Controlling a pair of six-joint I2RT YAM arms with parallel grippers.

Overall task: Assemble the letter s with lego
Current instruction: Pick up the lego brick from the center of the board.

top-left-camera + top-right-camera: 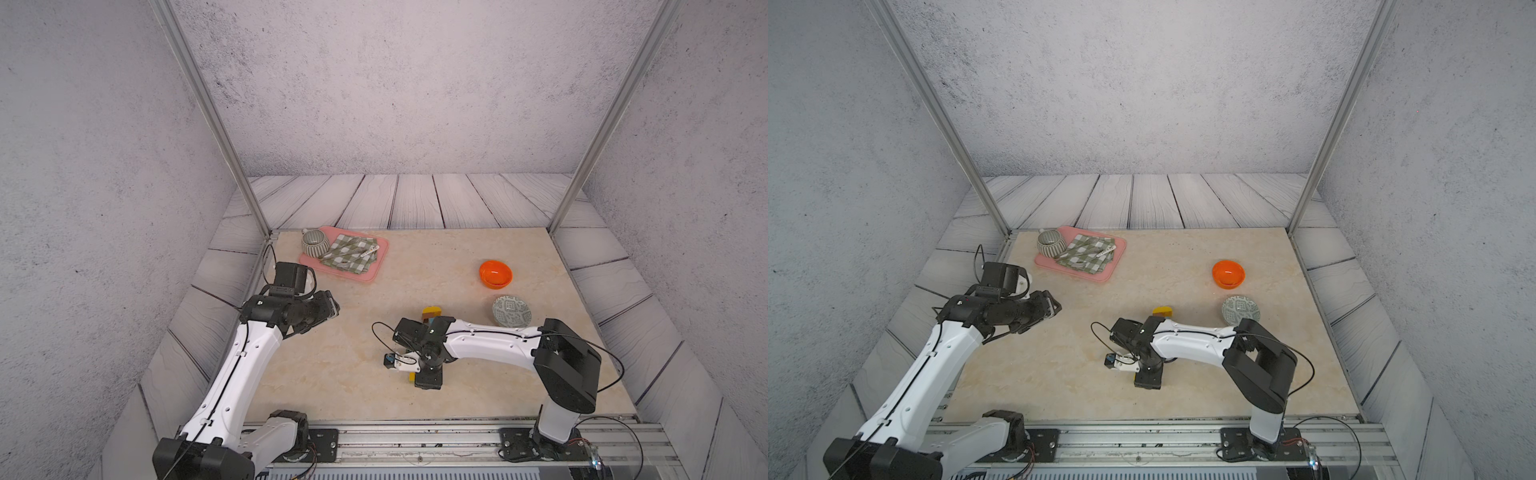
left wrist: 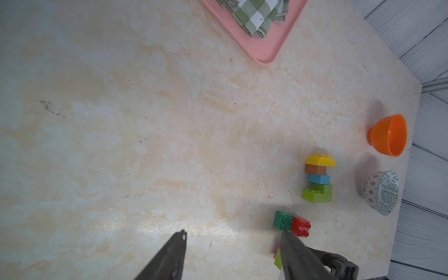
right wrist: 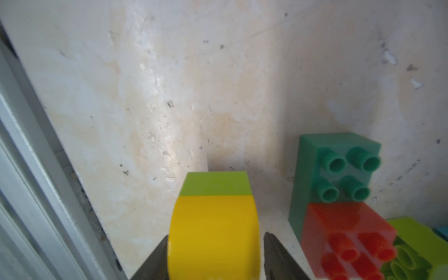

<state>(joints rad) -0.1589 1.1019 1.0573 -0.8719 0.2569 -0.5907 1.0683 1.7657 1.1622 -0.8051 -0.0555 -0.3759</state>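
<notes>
Marble tabletop (image 2: pixel 145 121), stacked lego (image 2: pixel 318 179), orange bowl (image 2: pixel 380 133)

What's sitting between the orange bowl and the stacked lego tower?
Nothing: the table between the orange bowl and the tower is bare, as the left wrist view shows. The patterned bowl stands beside that stretch, not in it.

Left arm (image 1: pixel 232 365) was raised at eight o'clock, left gripper (image 2: pixel 232 234) spread wide; right arm (image 1: pixel 490 338) reached low from four o'clock, right gripper (image 3: pixel 216 236) jaws parted.
</notes>
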